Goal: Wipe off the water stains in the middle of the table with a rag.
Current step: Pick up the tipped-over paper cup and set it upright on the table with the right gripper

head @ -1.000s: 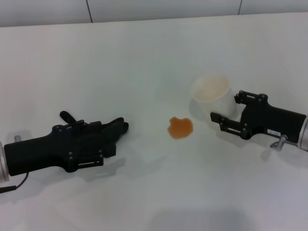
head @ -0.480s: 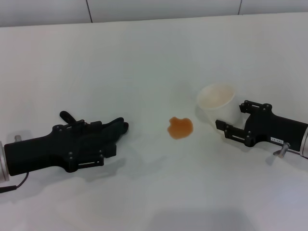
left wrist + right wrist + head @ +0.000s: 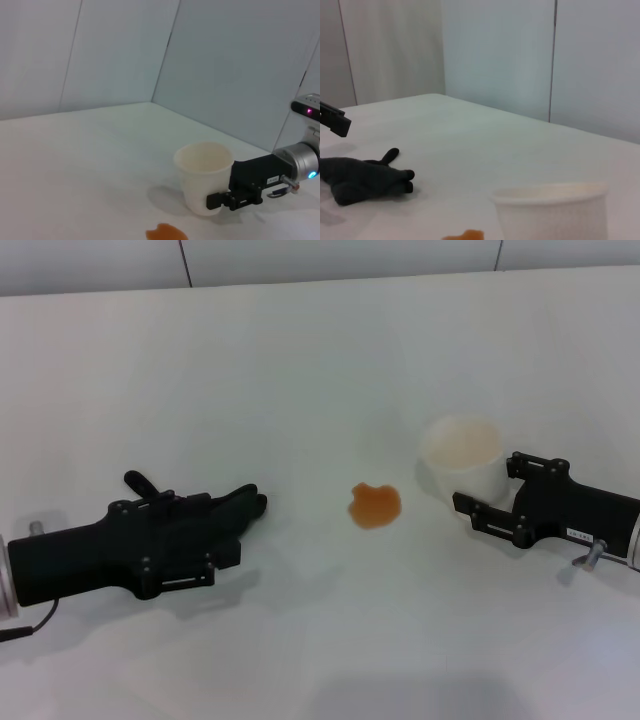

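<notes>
At the left side of the table (image 3: 300,360), the left gripper (image 3: 215,530) lay low over the surface, its black body extending in from the left edge of the head view. The rag (image 3: 235,508) lay at the gripper's tip, its finger-like points directed toward the table centre. In the head view the black rag and black gripper merged, so it could not be told whether the fingers were spread, pressed together, or pinching the cloth. In the right wrist view the rag (image 3: 362,177) rested flat on the tabletop with nothing on top of it, and a black part of the left gripper showed above and beside it.

The water stains (image 3: 375,505) formed one small orange lobed blob near the middle of the table, well apart from the rag and near the paper cup (image 3: 462,460).

At the right, the right gripper (image 3: 488,498) held the white paper cup, which stood upright. Its fingers (image 3: 478,515) were closed against the cup's wall on either side. The left wrist view showed the same grasp, with the cup (image 3: 202,172) upright just beside the orange blob (image 3: 167,233).
</notes>
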Robot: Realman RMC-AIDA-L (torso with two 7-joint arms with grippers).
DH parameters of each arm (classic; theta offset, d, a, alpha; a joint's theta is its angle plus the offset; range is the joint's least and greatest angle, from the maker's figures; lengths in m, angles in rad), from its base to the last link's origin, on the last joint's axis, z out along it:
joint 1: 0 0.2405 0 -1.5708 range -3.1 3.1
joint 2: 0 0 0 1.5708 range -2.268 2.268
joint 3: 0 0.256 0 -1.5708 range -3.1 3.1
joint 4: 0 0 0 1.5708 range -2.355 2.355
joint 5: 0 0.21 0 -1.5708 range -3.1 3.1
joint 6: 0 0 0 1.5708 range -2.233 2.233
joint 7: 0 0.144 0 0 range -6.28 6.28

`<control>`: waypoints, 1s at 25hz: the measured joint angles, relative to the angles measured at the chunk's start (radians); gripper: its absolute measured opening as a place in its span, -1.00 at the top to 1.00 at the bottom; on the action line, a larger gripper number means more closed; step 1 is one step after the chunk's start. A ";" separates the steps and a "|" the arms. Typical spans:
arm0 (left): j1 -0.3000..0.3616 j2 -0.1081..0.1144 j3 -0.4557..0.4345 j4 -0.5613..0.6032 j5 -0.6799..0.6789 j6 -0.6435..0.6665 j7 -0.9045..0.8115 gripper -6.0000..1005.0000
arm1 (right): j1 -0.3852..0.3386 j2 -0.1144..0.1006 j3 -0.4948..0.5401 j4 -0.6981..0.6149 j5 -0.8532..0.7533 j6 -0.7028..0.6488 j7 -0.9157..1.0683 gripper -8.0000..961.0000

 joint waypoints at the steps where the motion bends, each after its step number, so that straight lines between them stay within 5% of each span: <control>1: 0.001 0.000 0.000 0.000 0.000 0.000 0.000 -0.71 | -0.001 -0.001 0.000 0.000 -0.001 0.000 0.000 -0.27; 19: 0.001 0.005 0.000 0.000 0.000 -0.004 -0.003 -0.71 | -0.009 -0.008 0.000 -0.011 -0.005 0.009 0.000 -0.30; 25: -0.002 0.006 0.000 0.000 -0.002 -0.004 -0.012 -0.71 | -0.008 -0.018 0.000 -0.020 -0.006 -0.003 0.020 -0.59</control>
